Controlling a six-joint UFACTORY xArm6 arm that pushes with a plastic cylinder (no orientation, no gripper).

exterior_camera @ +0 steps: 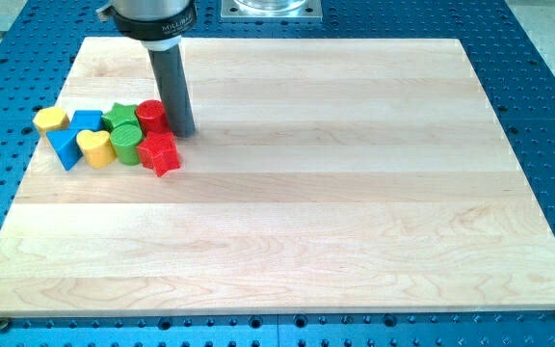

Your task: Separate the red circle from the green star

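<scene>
bench [287, 222]: wooden board on a blue perforated base; everything sits in a cluster by the view's left edge, toward the top.
red star [160, 153]: nearest block, at the cluster's right-hand bottom corner, touching the green cylinder on its left.
blue triangle [64, 147]: bottom-left of the cluster, against the yellow heart.
yellow heart [94, 147]: between the blue triangle and the green cylinder, touching both.
green cylinder [125, 143]: just below the green star, in contact with it.
yellow block [51, 120]: far left, rounded; exact shape unclear.
blue block [87, 120]: behind the heart, mostly hidden; shape unclear.
green star [119, 117]: back row, touching the red circle on its right.
red circle [150, 114]: back row, right end, wedged between the green star and the rod.
my tip [182, 132]: on the board, right up against the red circle's right side, above the red star.
tool: plain rod, no jaws, so no open or closed state to give.
</scene>
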